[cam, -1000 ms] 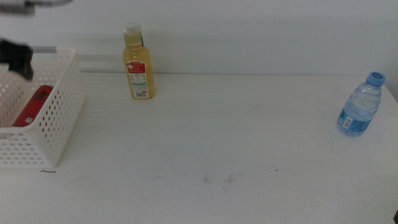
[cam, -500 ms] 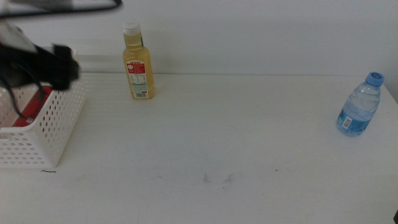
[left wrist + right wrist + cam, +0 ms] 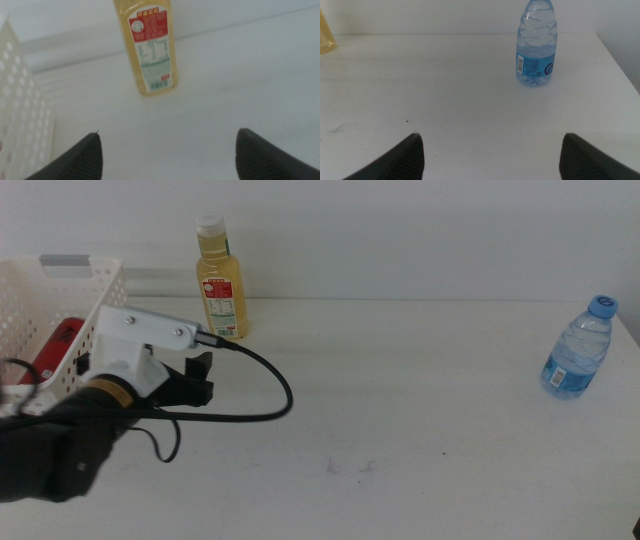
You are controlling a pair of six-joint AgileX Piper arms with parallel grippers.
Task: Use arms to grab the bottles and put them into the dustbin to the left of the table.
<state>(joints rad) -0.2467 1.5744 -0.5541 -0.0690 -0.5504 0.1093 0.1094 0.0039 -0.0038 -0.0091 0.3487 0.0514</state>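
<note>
Left end effector open in front of the yellow-liquid bottle

The left end effector, jaws wide and empty, hangs over the tabletop beside the dustbin holding the red can; beyond stands the yellow-liquid bottle. The right end effector, likewise open, faces the water bottle at the right edge.

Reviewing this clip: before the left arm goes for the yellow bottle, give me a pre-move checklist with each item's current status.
1. Left gripper empty, jaws open: ok, nothing between them in the left wrist view.
2. Yellow-liquid bottle upright, ahead of the jaws: ok, its label shows between them, farther off.
3. Path from gripper to bottle: ok, only bare table between.
4. Dustbin ready: ok, open-topped, red can already inside.
5. Cable loops over the table beside the gripper: cannot tell if it will snag.
6. Right gripper waiting, jaws open, facing the water bottle: ok.
</note>
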